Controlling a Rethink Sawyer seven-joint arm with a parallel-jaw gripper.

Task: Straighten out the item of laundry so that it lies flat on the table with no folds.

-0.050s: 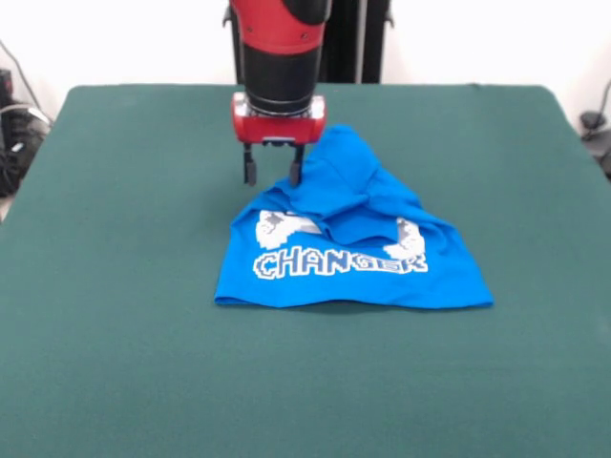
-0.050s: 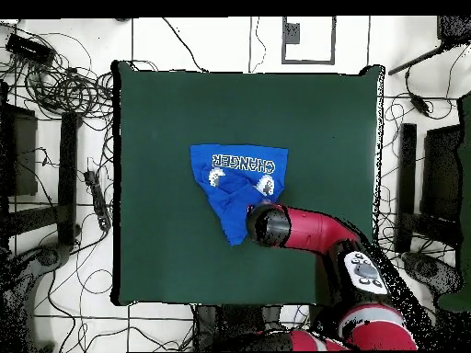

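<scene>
The item of laundry (image 1: 353,258) is a bright blue T-shirt on the dark green table (image 1: 143,334). Its near hem lies flat and shows white "CHANGER" lettering. The far part is folded forward in a rumpled heap over the print. My gripper (image 1: 273,174) hangs open just above the cloth at the shirt's far left edge. One fingertip (image 1: 296,176) is right against the blue fabric, and nothing sits between the fingers. From overhead, the shirt (image 2: 235,179) tapers to a point just left of the arm's red wrist (image 2: 269,225), which hides the fingers.
The table (image 2: 156,119) is much wider than the shirt on every side. Tangled cables (image 2: 55,83) and stands lie on the floor around it, and dark equipment (image 1: 11,134) sits past the table's left edge.
</scene>
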